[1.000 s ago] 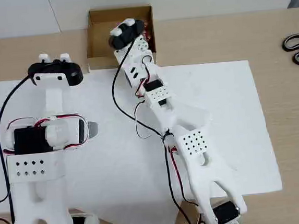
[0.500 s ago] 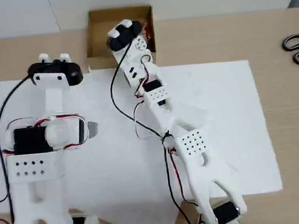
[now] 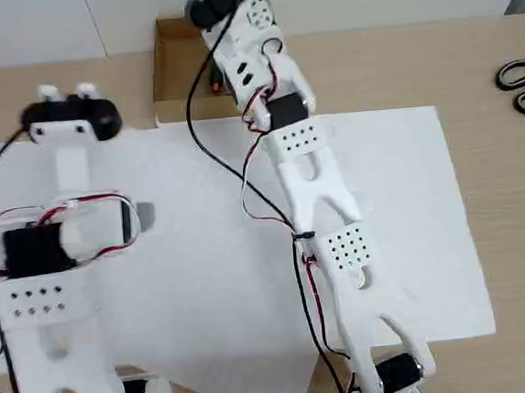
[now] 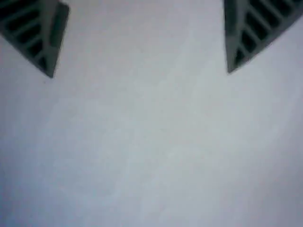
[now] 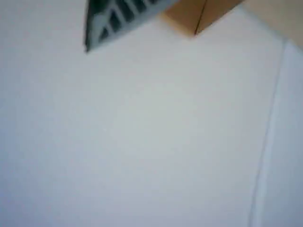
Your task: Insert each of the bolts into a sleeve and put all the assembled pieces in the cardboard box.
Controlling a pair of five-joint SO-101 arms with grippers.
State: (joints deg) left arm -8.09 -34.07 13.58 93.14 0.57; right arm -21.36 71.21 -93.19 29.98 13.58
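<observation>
The cardboard box stands at the far edge of the white sheet, and my right arm stretches across it and hides most of its inside. Its wrist reaches past the box's far side. In the right wrist view one dark fingertip shows with nothing against it, beside a corner of the box. My left arm is at the left of the sheet. My left gripper hangs open over bare white sheet with nothing between its fingers.
A pair of scissors lies on the wooden table at the far right. The sheet covers the table's middle. Black and red cables trail from the right arm over the sheet.
My right arm has straightened and swung its wrist from over the box to beyond the box's far side. The left arm has shifted a little to the left and away.
</observation>
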